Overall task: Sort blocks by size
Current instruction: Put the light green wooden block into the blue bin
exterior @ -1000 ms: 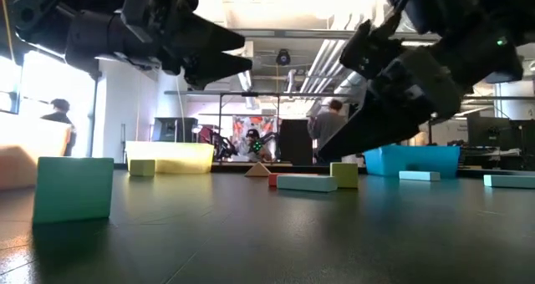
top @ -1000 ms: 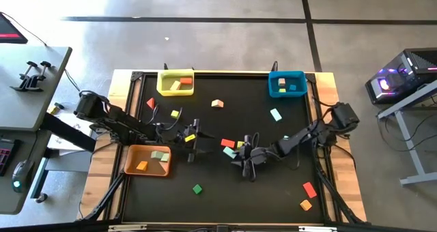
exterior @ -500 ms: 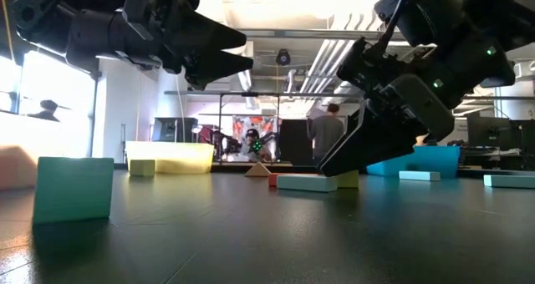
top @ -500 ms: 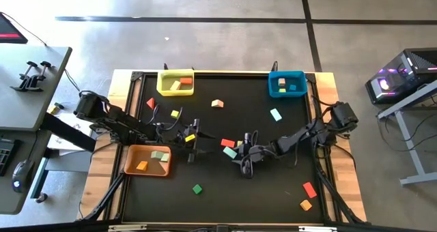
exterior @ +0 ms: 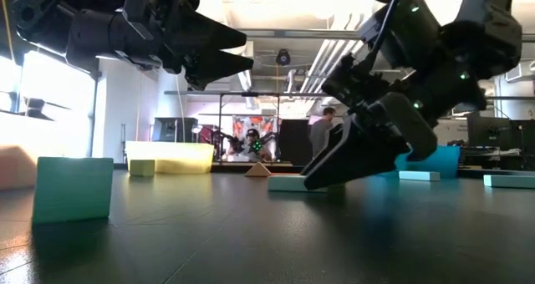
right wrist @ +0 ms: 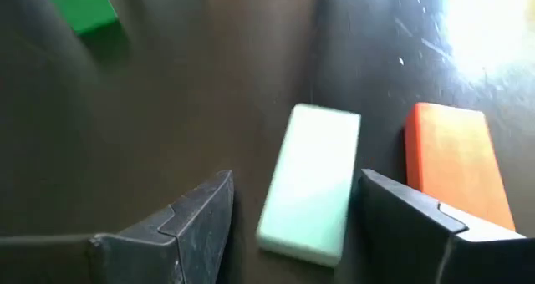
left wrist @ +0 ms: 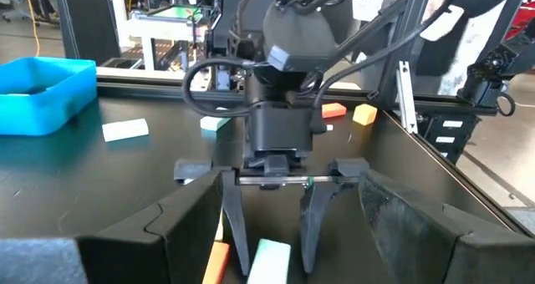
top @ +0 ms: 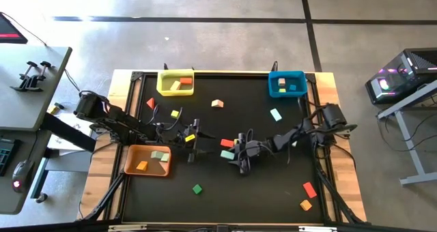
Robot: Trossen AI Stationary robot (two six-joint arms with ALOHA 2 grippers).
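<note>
Between right hand (right wrist: 288,225) fingers: mint block (right wrist: 310,182) flat on counter (top: 273,191), jaws wide, straddling it, not gripping. Orange-red block (right wrist: 456,163) just beside, outside one finger. Likely lining up pick for sorting. Left hand (top: 193,145) hovering, wide, empty, near orange bin (top: 130,165).

The table top (top: 273,191) is a dark, matt sheet with a faint sheen, framed by pale bare wood (top: 339,184). The mint block (right wrist: 311,182) and the orange block (right wrist: 456,163) look smooth and painted, softly satin. The right gripper's fingers (right wrist: 422,225) are matt black plastic. The blue bin (left wrist: 38,88) looks like smooth, slightly glossy plastic.
</note>
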